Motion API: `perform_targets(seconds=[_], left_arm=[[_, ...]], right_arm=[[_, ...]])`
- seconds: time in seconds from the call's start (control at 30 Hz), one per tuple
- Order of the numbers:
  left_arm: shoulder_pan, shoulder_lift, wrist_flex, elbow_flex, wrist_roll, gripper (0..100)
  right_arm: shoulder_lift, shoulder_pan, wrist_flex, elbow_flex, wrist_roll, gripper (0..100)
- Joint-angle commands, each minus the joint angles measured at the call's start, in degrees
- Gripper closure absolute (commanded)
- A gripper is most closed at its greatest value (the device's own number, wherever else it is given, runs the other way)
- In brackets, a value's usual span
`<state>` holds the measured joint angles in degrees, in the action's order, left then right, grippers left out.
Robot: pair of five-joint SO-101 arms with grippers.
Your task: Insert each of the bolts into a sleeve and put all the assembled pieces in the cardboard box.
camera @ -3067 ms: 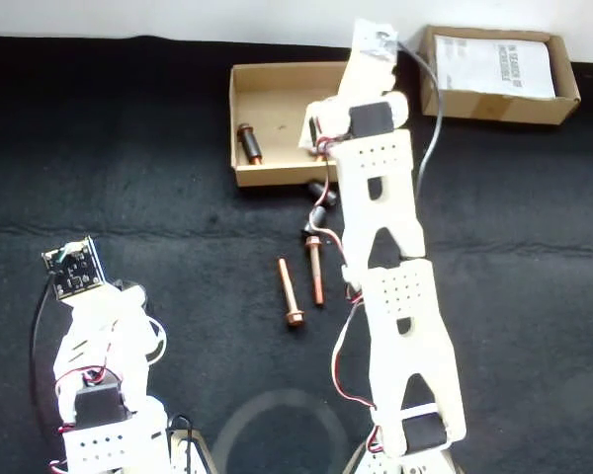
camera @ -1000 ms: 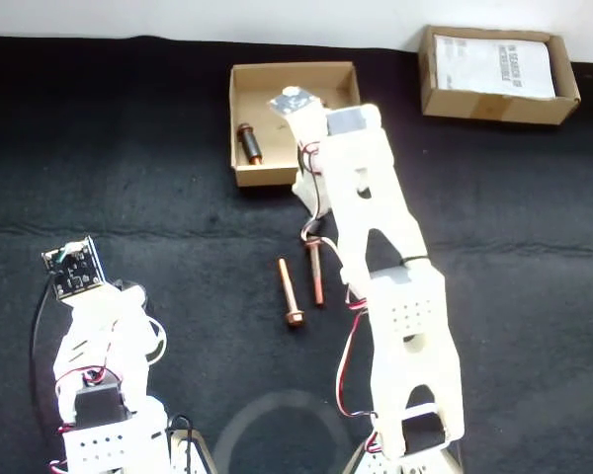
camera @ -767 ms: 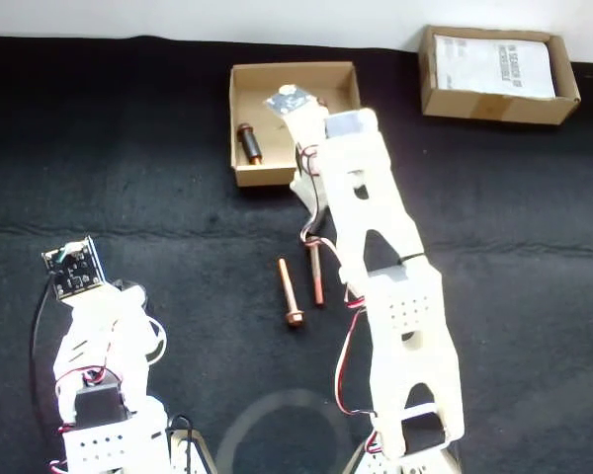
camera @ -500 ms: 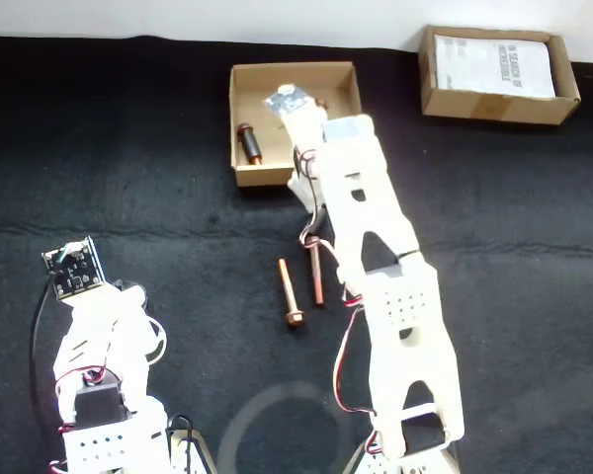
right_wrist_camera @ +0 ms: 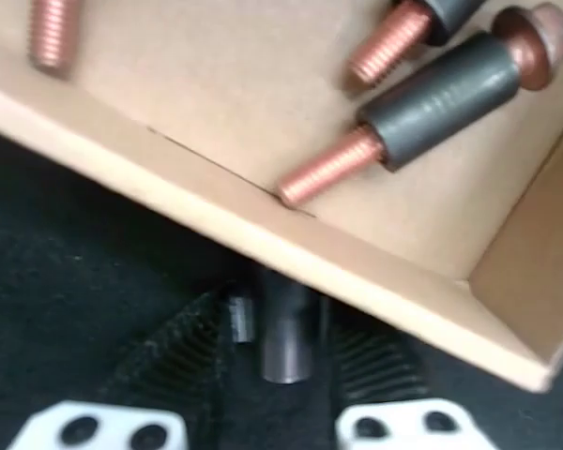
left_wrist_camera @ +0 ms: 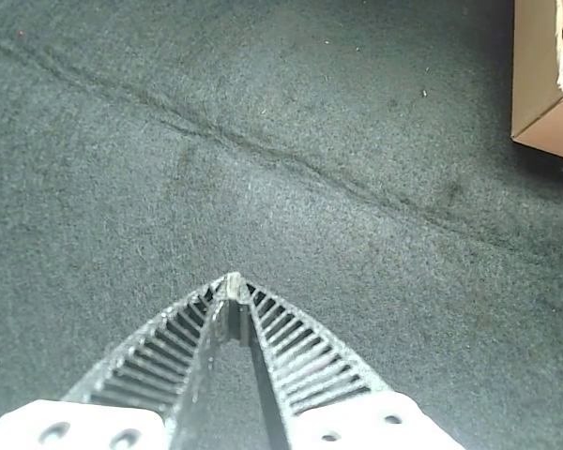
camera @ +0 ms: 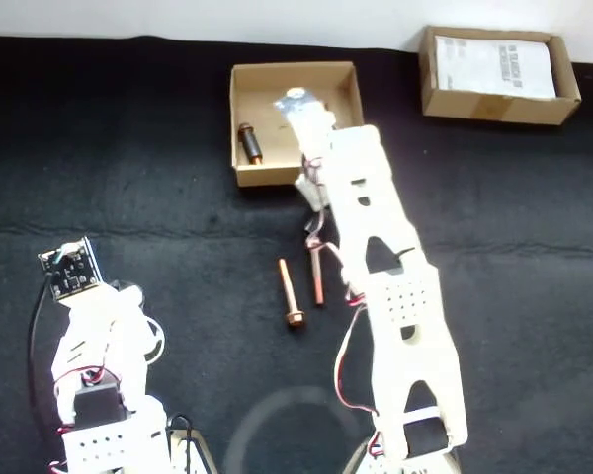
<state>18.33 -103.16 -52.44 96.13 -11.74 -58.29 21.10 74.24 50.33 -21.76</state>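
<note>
My right gripper is low over the mat just outside the front wall of the cardboard box, closing on a dark grey sleeve that lies lengthwise between its fingers. Inside the box, an assembled bolt and sleeve lies near a corner, with another beside it. From above, the right arm covers the box's front right corner, and one assembled piece shows at the box's left. Two bare copper bolts lie on the mat. My left gripper is shut and holds nothing.
A second cardboard box holding a printed sheet stands at the back right. The left arm sits folded at the front left, above bare black mat. A corner of a cardboard box shows far ahead of it.
The right arm swung from above the box's right side down to its front wall, over the loose sleeves. In the last half second it shifted slightly right. The left arm stayed put.
</note>
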Motion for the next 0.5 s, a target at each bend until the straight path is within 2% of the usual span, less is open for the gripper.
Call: perform_targets(seconds=[0.0,0.47], left_arm=[[0.7,-0.6,0.2,1.0,0.4,99],[0.7,-0.5,0.2,1.0,0.4,99]], right_arm=[[0.3,0.6,1.1,1.4,-0.1,99.1],[5.7,-2.6,19.8,27.3,-0.1,99.2]])
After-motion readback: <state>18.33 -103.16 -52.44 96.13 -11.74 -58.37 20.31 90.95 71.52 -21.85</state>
